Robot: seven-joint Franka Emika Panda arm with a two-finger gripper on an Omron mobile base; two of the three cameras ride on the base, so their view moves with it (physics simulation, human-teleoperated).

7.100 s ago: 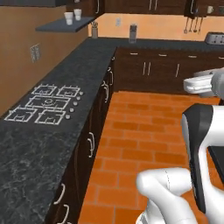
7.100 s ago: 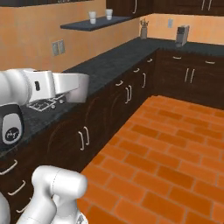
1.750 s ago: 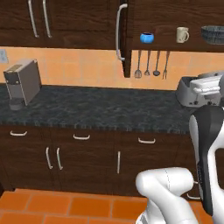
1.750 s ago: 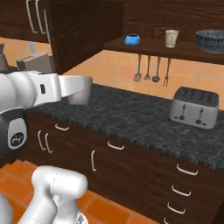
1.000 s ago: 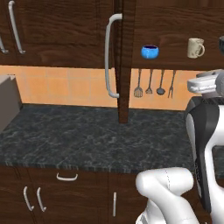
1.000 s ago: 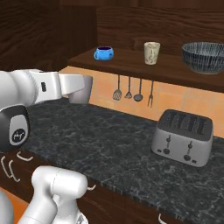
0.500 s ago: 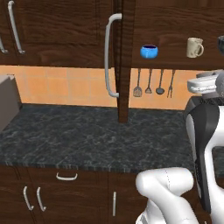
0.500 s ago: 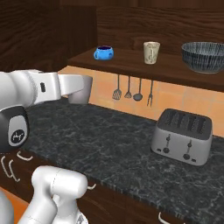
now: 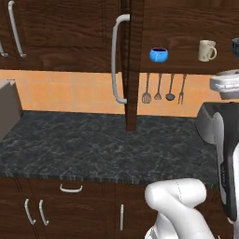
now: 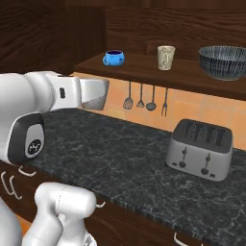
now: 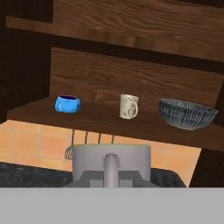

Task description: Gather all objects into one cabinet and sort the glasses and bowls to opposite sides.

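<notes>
The gripper (image 10: 98,94) has its fingers pressed together and holds nothing. The blue mug (image 11: 67,104), the other mug (image 11: 128,106) and the grey bowl (image 11: 187,113) sit ahead and higher, on the open cabinet shelf (image 11: 109,120)
</notes>
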